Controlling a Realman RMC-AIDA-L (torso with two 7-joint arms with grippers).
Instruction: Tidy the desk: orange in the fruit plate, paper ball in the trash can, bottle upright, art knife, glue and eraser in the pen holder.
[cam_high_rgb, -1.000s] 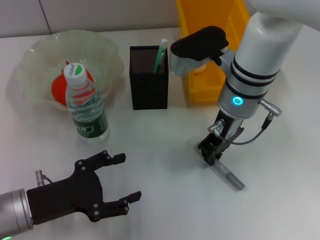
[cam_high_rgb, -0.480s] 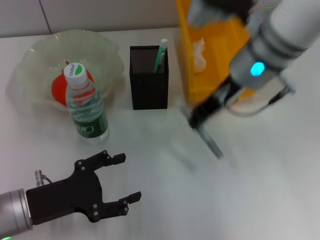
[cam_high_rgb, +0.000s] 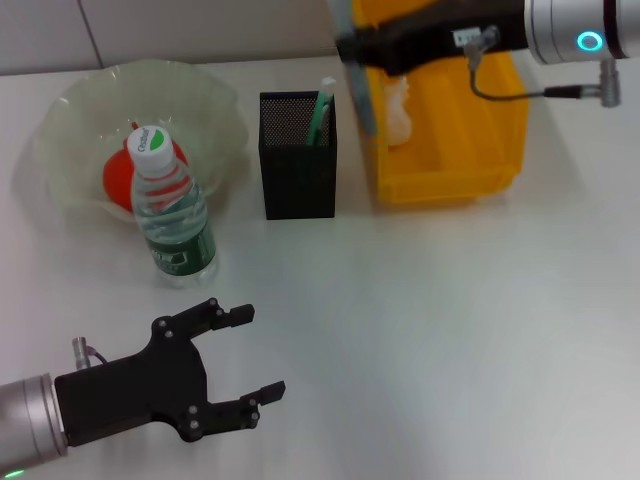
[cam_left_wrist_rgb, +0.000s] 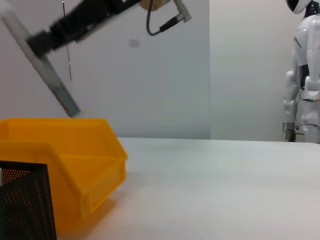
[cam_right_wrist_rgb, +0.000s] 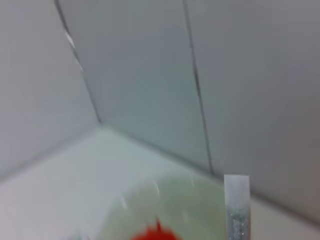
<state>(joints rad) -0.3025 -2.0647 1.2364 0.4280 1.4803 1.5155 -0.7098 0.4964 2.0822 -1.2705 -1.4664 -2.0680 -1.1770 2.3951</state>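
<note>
Desk (cam_high_rgb: 450, 330) white, grey wall — right claw (cam_high_rgb: 345, 47) grips art knife (cam_high_rgb: 362, 95); left claw (cam_high_rgb: 245, 355) spread.

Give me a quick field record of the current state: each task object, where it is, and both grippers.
orange: in the fruit plate, behind the bottle
bottle: upright on the desk, in front of the fruit plate
paper ball: inside the trash can
pen holder: between fruit plate and trash can, a green item inside
art knife: grey stick held tilted, in the air by the trash can's left wall
right gripper: shut on the art knife, raised
left gripper: open, low at the desk's near edge, holding nothing
eraser, glue: not identifiable
</note>
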